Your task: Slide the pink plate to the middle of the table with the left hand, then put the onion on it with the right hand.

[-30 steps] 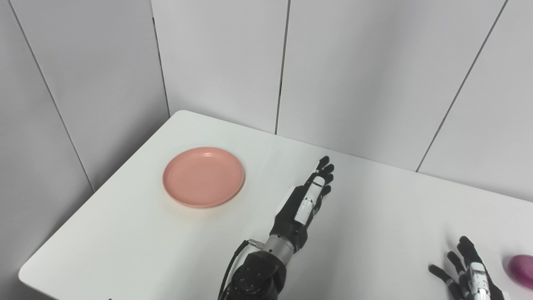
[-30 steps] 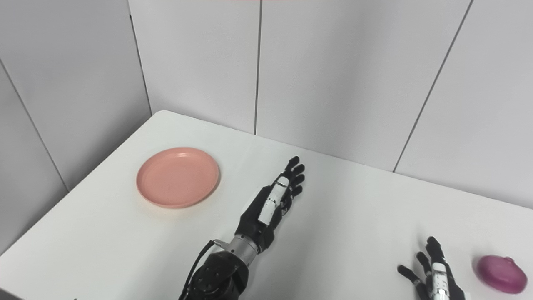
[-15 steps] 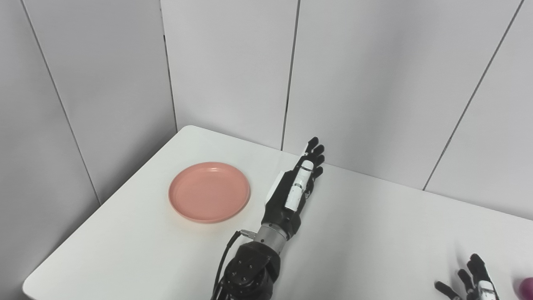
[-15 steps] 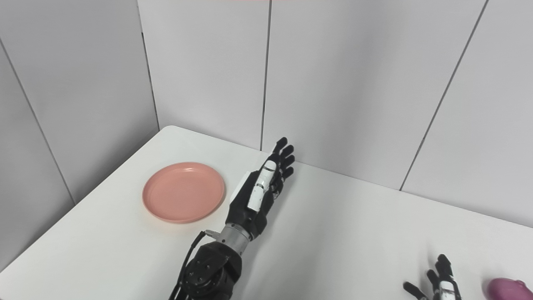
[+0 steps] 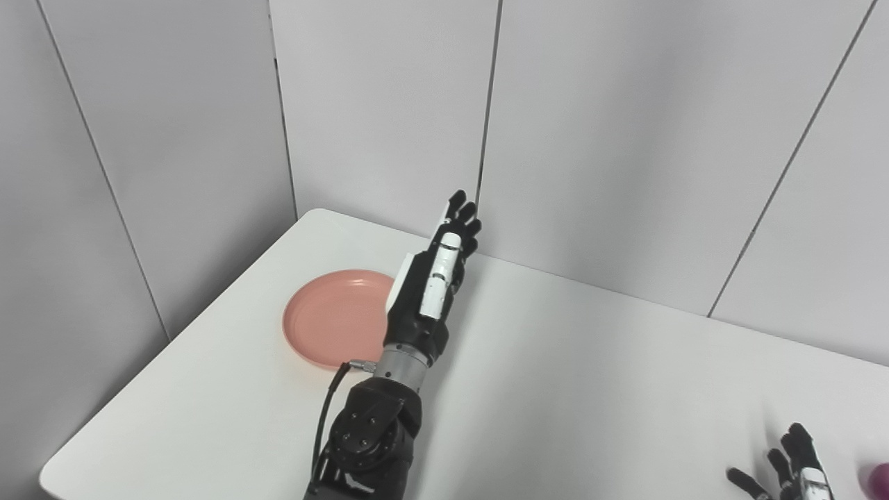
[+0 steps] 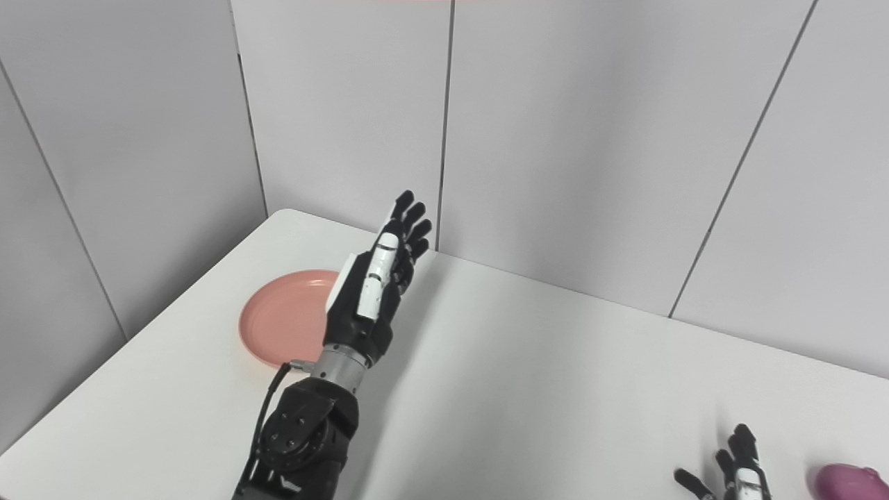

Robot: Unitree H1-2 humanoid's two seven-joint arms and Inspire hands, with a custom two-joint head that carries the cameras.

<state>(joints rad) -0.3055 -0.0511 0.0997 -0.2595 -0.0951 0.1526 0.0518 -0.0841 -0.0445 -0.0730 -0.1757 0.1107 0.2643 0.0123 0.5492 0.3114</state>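
1. Plate (image 5: pixel 326 319): pink, shallow, raised rim, flat on the bench (image 5: pixel 590 375) toward its left far corner. Its right part is hidden behind the left hand. Looks like light rigid plastic; likely to slide easily on the smooth white top, and a hard shove could send it too far or spin it.
2. Best contact, by my judgement: fingers laid inside the far-left rim, or flat on the plate floor, then dragged toward the bench middle. No lift needed.
3. Left hand (image 5: pixel 430 285): raised above the plate's right edge, fingers straight and close together, holding nothing. Not touching the plate as far as I can tell.
4. Onion (image 6: pixel 851 480): purple, rounded, at the near right edge, cut off by the frame. Probably firm, smooth-skinned, apt to roll; wrap it from above.
5. Right hand (image 6: pixel 736 469): just left of the onion, fingers spread, empty.
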